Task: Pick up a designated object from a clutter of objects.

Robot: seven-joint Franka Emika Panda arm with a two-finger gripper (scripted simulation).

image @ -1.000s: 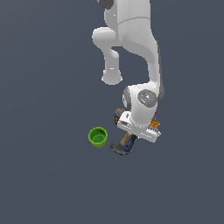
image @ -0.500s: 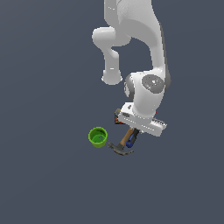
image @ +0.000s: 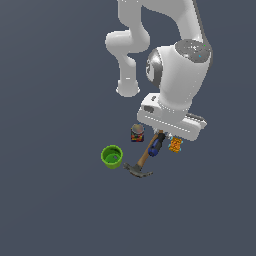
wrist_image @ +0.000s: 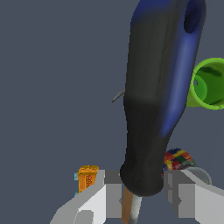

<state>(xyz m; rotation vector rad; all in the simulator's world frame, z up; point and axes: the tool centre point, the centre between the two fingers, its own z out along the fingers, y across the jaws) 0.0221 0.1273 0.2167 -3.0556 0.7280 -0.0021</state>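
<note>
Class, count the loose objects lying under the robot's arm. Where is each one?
4: green cup, hammer beside it, small can, orange item. The arm may hide others.

Gripper (wrist_image: 141,199) fingertips cut off at frame edge; hammer (wrist_image: 127,205) mostly hidden behind its blue-black grip (wrist_image: 157,87)

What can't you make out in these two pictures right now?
- Fingers: hidden by the arm in the exterior view, cut off in the wrist view.
- Hammer's blue-black grip: whether it is gripped.
- Hammer: mostly hidden behind its grip in the wrist view.
- Orange item: too small to identify.
</note>
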